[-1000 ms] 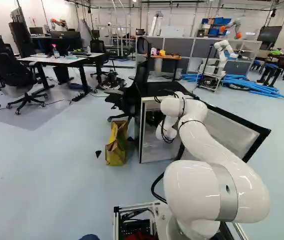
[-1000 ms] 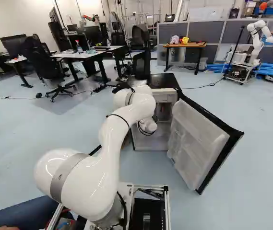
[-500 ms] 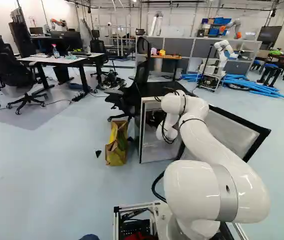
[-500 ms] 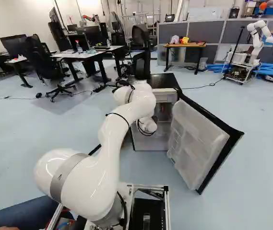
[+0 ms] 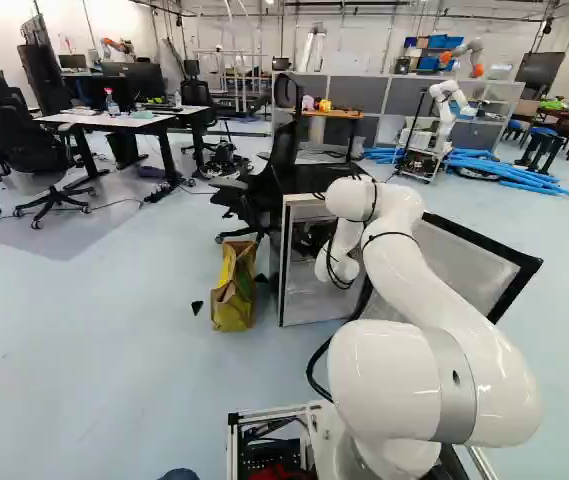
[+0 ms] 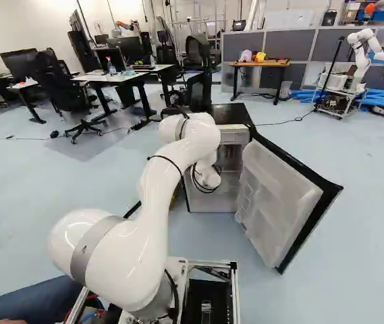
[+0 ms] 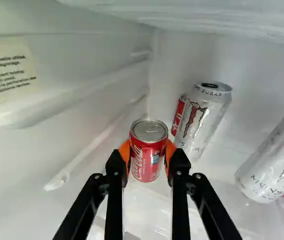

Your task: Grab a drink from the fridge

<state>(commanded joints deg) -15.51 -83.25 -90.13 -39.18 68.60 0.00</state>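
Inside the fridge (image 7: 107,65), the gripper (image 7: 147,152) was clamped on the red can (image 7: 148,142) at twelve o'clock, its long axis near upright; the way out appeared to lie toward six.

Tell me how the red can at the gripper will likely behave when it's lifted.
The red can should feel fairly stiff under a light squeeze, as its metal side shows no dent. Being smooth and round, it could twist or slip a little, though the orange pads touch it from both sides.
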